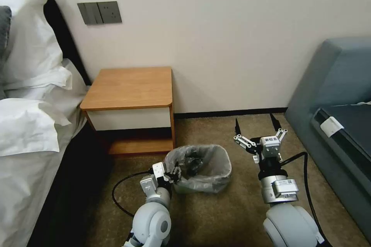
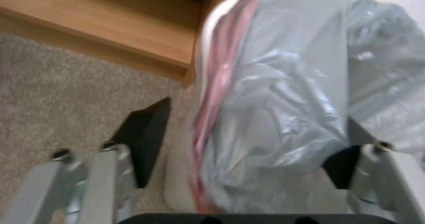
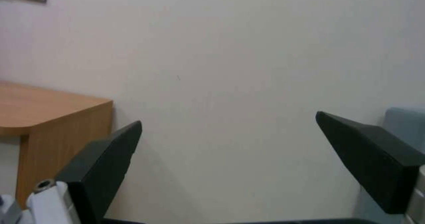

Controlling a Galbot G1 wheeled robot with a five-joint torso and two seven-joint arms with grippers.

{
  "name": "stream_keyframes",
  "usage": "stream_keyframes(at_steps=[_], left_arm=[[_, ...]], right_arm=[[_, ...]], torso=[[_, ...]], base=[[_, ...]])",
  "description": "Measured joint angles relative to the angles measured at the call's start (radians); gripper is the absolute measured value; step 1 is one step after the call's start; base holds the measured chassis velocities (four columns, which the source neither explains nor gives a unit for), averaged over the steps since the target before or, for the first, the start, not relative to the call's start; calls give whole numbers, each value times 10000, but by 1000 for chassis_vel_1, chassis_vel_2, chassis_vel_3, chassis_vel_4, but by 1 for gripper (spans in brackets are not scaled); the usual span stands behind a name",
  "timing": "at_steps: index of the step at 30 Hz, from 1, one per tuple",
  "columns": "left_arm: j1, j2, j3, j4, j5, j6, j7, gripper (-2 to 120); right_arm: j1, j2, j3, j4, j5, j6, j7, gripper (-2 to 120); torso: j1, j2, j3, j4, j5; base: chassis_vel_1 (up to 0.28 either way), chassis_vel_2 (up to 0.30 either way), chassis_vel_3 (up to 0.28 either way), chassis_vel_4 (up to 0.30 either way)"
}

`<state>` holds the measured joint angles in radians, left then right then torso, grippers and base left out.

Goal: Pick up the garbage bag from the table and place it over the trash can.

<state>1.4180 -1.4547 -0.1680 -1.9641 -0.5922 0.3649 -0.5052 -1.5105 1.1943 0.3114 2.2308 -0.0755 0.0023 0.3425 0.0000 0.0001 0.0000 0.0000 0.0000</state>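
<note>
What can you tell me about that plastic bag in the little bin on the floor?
The garbage bag is thin, crinkled, translucent grey film with a pinkish-red band along its edge. It is draped into and over the rolled rim of the cream-white trash can, hanging loosely down the outside. The can stands on the carpet just in front of the table. The left gripper is at the can's near-left rim, its fingers open to either side of the bag-covered rim.
</note>
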Motion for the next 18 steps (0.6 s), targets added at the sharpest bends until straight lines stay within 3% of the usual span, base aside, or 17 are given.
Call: stream_keyframes(at_steps=[7,18], left_arm=[[68,-3,5,-95,63,-8,19,99],[140,-28,4,-128,164,-207,133,100]], right_arm=[[7,-11,-22,0,1,-4,-3,100],[-50,-37,-47,45,-14,-9,-48,100]], torso=[[0,0,0,0,0],[0,0,0,0,0]], base=[[0,0,0,0],[0,0,0,0]])
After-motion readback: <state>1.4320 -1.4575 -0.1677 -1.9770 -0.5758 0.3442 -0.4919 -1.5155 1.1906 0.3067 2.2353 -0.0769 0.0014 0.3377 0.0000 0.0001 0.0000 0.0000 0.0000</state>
